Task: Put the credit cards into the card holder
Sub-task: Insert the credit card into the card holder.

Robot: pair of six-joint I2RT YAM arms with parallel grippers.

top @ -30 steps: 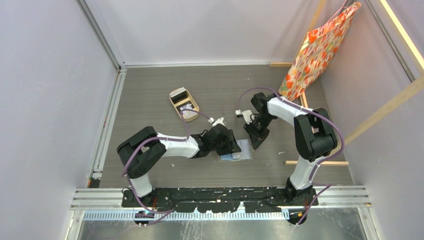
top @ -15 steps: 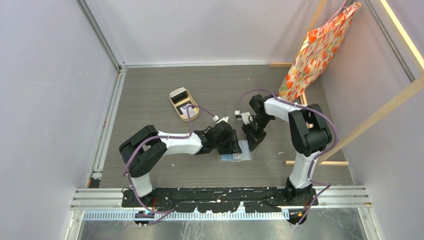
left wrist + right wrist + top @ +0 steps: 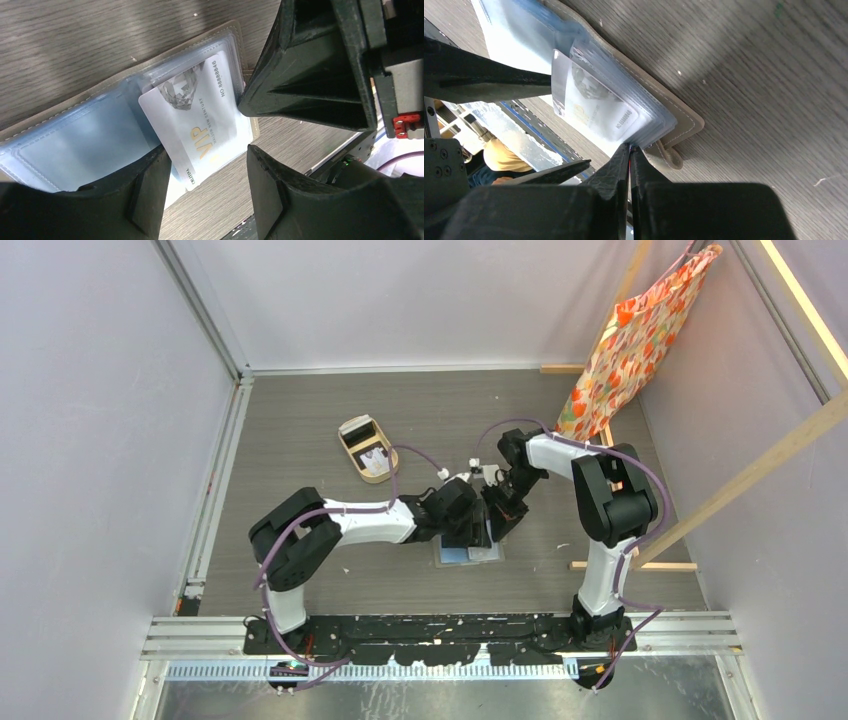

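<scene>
Your left pincer (image 3: 205, 160) stands released, a finger on either side of the white card (image 3: 196, 120), which reads "VIP" in gold and "NO" followed by a row of eights. The card sits partly inside a clear sleeve of the open card holder (image 3: 75, 145), which lies flat on the table (image 3: 75, 40). Your right pincer (image 3: 629, 150) is clenched at the sleeves' edge beside the snap tab (image 3: 666, 155); you cannot tell whether it nips a sleeve. Farther off, a tan tray (image 3: 350, 455) holds more cards (image 3: 375, 458).
</scene>
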